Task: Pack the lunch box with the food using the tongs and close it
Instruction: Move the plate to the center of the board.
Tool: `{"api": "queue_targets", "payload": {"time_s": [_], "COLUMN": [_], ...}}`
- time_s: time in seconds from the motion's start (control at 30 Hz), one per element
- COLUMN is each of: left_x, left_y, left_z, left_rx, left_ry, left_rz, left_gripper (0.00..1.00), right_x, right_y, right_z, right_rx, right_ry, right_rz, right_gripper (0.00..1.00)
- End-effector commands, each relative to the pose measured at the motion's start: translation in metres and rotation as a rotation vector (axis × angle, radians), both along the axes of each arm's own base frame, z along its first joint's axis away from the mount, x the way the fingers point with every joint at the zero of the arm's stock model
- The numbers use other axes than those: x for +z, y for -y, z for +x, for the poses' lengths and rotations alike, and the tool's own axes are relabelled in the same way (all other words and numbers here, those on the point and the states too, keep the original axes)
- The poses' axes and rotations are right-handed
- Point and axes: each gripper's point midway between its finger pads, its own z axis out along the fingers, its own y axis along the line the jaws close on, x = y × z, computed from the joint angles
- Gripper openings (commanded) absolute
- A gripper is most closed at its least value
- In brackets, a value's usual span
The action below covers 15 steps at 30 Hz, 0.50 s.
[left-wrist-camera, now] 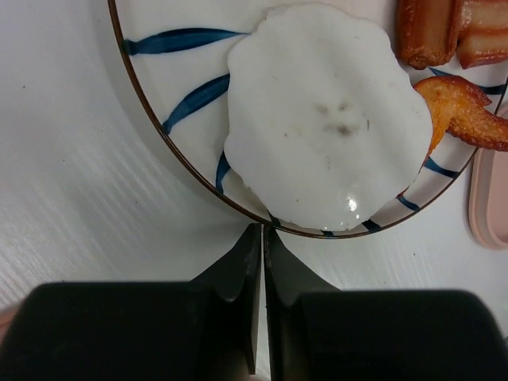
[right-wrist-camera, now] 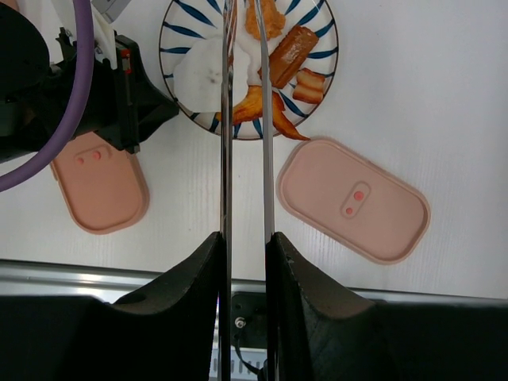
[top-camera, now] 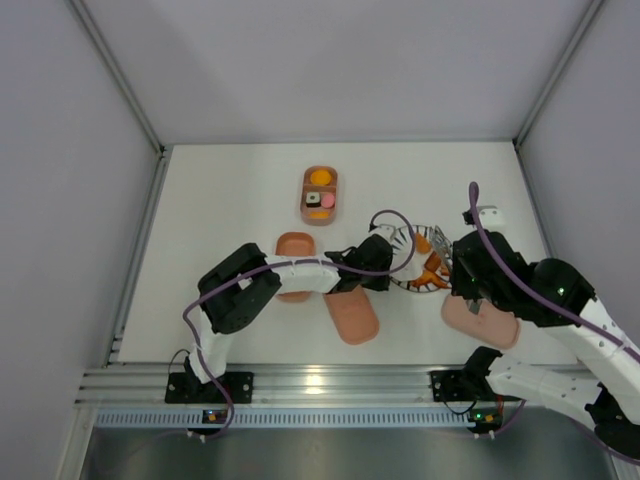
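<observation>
- Silvery tongs (right-wrist-camera: 227,143) are clamped between the right gripper (right-wrist-camera: 244,242) fingers, jaws narrowly apart on the two thin arms. The tips reach over the plate (right-wrist-camera: 321,55), possibly touching food; hard to tell.
- Left gripper (left-wrist-camera: 262,234) is fully closed and empty, its tips at the plate's rim, just short of the fried egg (left-wrist-camera: 325,119).
- Sausage pieces (left-wrist-camera: 429,32) and orange piece (left-wrist-camera: 468,111) lie on the plate.
- Filled lunch box tray (top-camera: 306,200) sits beyond-left of the plate, and the second tray (top-camera: 295,245) is left of the plate.
- One lid (top-camera: 352,318) is near-left of the plate, other lid (top-camera: 480,322) near-right.
</observation>
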Motion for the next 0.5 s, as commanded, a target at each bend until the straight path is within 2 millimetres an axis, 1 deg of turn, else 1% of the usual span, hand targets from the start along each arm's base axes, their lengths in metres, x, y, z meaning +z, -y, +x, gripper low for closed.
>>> {"api": "queue_targets", "payload": {"time_s": [0.0, 0.03, 0.2, 0.43, 0.47], "left_x": [-0.004, -0.003, -0.009, -0.003, 0.001], "left_y": [0.005, 0.006, 0.005, 0.008, 0.010], "left_z": [0.013, 0.014, 0.017, 0.032, 0.036], "left_rx": [0.049, 0.052, 0.076, 0.126, 0.136], "left_ry": [0.027, 0.030, 0.035, 0.067, 0.070], "left_rz": [0.006, 0.002, 0.009, -0.004, -0.016], "left_gripper": [0.08, 0.07, 0.07, 0.08, 0.09], "right_x": [-0.002, -0.003, -0.004, -0.004, -0.004], "right_y": [0.033, 0.033, 0.033, 0.032, 0.032], "right_z": [-0.023, -0.023, -0.023, -0.022, -0.022], "right_rx": [-0.022, -0.022, -0.025, -0.027, -0.028], "right_ry": [-0.072, -0.074, -0.075, -0.079, -0.078], "right_rz": [-0.104, -0.106, -0.108, -0.108, -0.106], "right_gripper": [0.31, 0.31, 0.31, 0.31, 0.31]}}
